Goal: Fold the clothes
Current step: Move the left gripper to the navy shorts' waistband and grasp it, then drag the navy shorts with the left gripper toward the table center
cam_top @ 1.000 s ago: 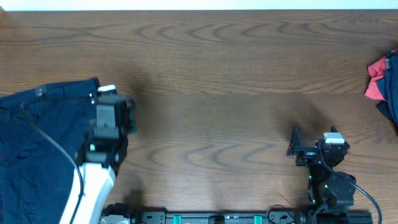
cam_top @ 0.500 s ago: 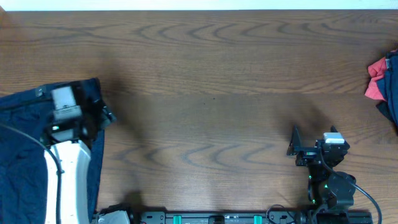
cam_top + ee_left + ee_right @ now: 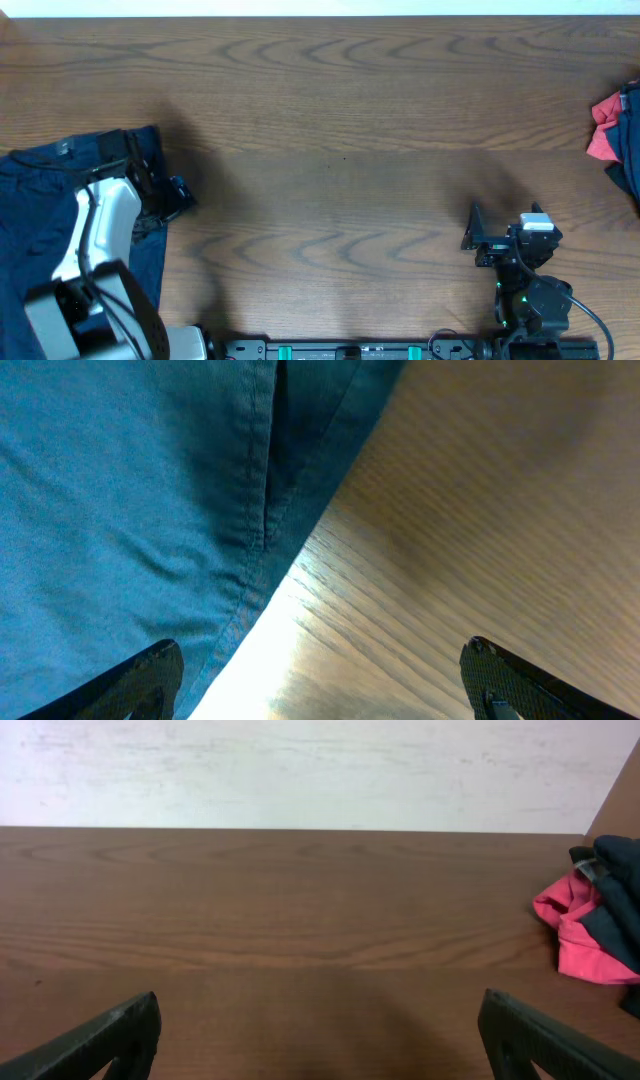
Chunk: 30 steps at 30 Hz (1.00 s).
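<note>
The clothes [image 3: 40,230] are a large dark navy garment spread flat at the table's left end, with a waistband along the far edge. In the left wrist view the stitched hem of the clothes [image 3: 130,500] runs diagonally beside bare wood. My left gripper [image 3: 152,175] hovers over the garment's right edge, open, with nothing between its fingers [image 3: 150,675]. My left gripper [image 3: 320,672] looks down on that hem. My right gripper [image 3: 478,232] rests open near the front right, far from the clothes. The right wrist view shows my right gripper [image 3: 320,1025] holding nothing.
A heap of red and dark cloth [image 3: 612,140] lies at the table's right edge, also in the right wrist view as red and dark cloth [image 3: 590,925]. The brown wooden table [image 3: 340,150] ends at a white wall along the far side.
My left gripper has opened. Its arm swung left over the garment, then came down lower. The right arm has not moved.
</note>
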### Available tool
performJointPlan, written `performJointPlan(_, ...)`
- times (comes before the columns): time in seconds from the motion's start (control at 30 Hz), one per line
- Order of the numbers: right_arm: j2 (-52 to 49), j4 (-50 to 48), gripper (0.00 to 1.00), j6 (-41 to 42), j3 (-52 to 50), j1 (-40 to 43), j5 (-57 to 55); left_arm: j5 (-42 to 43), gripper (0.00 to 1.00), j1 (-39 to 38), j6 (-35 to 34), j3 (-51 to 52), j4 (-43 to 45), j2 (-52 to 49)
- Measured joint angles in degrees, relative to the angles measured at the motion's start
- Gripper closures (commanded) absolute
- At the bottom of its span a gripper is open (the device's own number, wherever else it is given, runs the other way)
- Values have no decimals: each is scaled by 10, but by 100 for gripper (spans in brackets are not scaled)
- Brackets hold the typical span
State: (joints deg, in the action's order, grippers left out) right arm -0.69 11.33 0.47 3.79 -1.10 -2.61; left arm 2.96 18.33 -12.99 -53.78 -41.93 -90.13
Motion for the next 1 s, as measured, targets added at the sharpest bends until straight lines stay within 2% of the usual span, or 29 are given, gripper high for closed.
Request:
performJointPlan(0.1, 0, 0, 1, 0, 0, 0, 0, -7, 1, 0, 6, 0, 5, -20)
performJointPlan(0.27, 0, 0, 1, 0, 0, 0, 0, -44, 0, 5, -1, 0, 8, -24)
performJointPlan(0.37, 0, 0, 1, 0, 0, 0, 0, -56, 5, 23, -5, 0, 8, -24)
performJointPlan(0.57, 0, 0, 1, 0, 0, 0, 0, -66, 8, 70, -10, 0, 5, -24)
performJointPlan(0.8, 0, 0, 1, 0, 0, 0, 0, -63, 8, 87, -18, 0, 3, -35)
performJointPlan(1.0, 0, 0, 1, 0, 0, 0, 0, -28, 9, 87, -18, -4, 2, -93)
